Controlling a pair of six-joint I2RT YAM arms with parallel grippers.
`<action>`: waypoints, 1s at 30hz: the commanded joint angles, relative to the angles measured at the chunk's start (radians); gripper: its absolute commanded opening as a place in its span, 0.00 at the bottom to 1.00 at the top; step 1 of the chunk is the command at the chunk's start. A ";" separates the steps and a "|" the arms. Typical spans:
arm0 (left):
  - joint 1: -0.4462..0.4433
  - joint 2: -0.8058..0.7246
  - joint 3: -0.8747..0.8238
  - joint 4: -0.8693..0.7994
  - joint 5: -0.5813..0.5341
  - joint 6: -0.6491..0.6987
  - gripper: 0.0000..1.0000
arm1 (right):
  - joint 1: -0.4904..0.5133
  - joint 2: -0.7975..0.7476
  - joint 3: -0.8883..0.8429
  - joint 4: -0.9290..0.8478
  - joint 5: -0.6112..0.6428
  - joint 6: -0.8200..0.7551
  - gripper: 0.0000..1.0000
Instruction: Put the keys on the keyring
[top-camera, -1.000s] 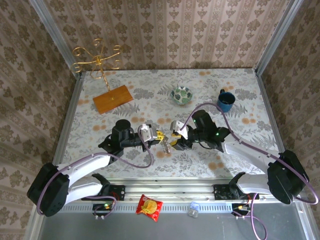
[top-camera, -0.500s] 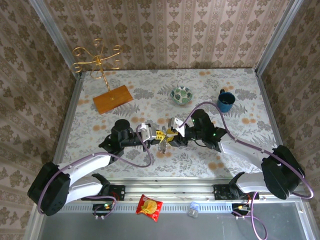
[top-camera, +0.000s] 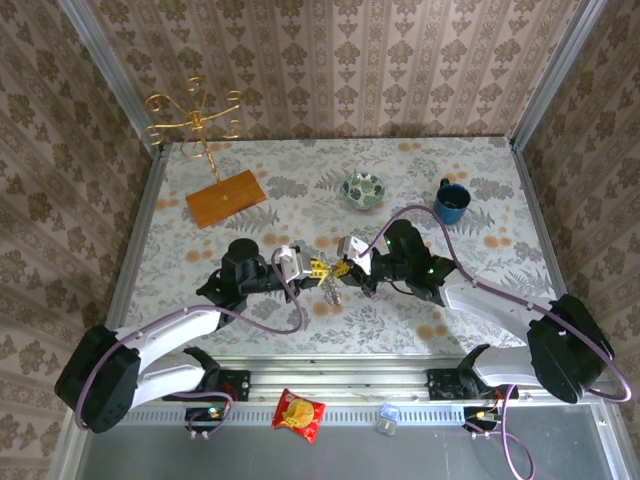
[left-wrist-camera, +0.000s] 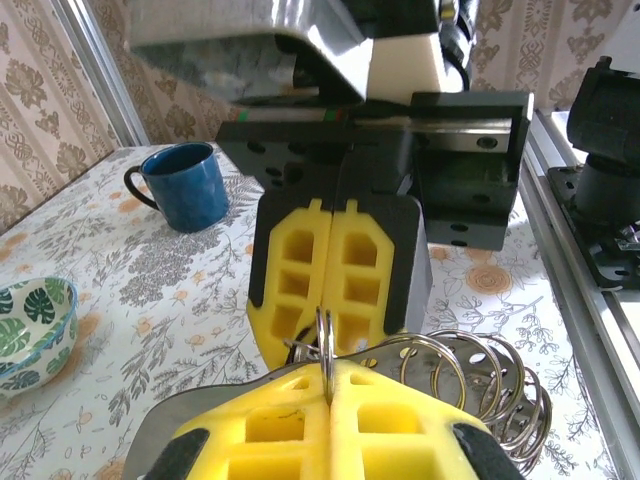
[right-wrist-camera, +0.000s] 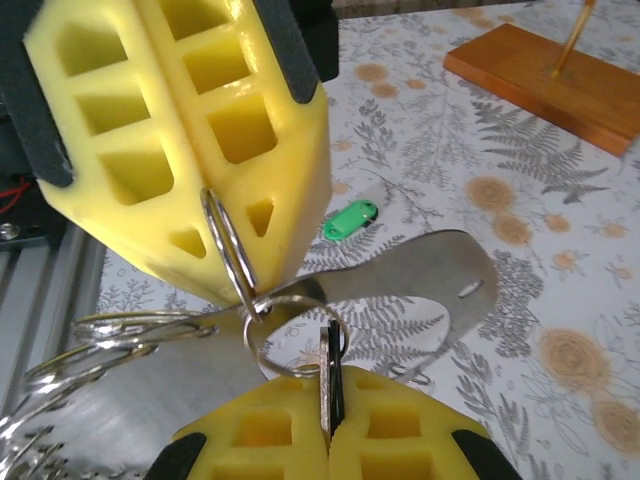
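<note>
Blue mug, patterned bowl at rear; left end effector clamped on keyring, right end effector clamped on same keyring.

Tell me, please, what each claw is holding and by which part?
The left claw pinches a metal ring by its lower rim. The right claw pinches a metal ring, seen edge-on, by its rim.

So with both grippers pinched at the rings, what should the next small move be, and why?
Probably opening the left gripper and backing it away, leaving the keyring in the right gripper. Both are shut, facing each other, each holding a ring of the keyring; whether the dark key is threaded onto the small ring I cannot tell.
</note>
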 joint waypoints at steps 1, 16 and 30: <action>0.004 -0.024 0.005 -0.043 -0.012 0.034 0.00 | -0.002 -0.045 0.044 -0.095 0.067 -0.042 0.00; 0.004 -0.002 0.020 -0.073 -0.057 0.039 0.33 | 0.022 -0.095 0.170 -0.300 0.137 -0.105 0.00; 0.011 -0.379 -0.210 0.101 -0.646 -0.038 0.66 | 0.119 -0.022 0.245 -0.213 0.162 -0.019 0.00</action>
